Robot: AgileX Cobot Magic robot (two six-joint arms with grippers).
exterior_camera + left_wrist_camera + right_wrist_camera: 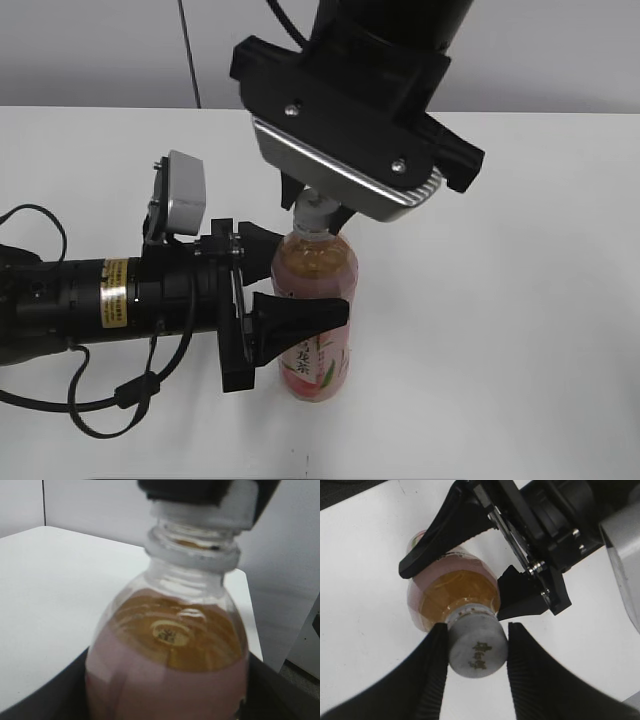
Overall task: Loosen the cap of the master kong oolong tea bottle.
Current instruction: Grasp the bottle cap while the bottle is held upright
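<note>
The master kong oolong tea bottle (322,365) stands upright on the white table, with pale amber tea and a pink peach label. My left gripper (308,278) comes in from the left and is shut on its upper body; the left wrist view shows the bottle (170,680) filling the space between the dark jaws (167,700). The white cap (477,649), with a dark logo on top, sits on the neck. My right gripper (477,642) reaches down from above and its two ribbed fingers press on either side of the cap. The cap (313,208) is mostly visible in the exterior view.
The white table (520,300) stretches to the right and front of the bottle. The left arm and its black cables (90,400) lie along the table's left side. A grey wall stands behind the table.
</note>
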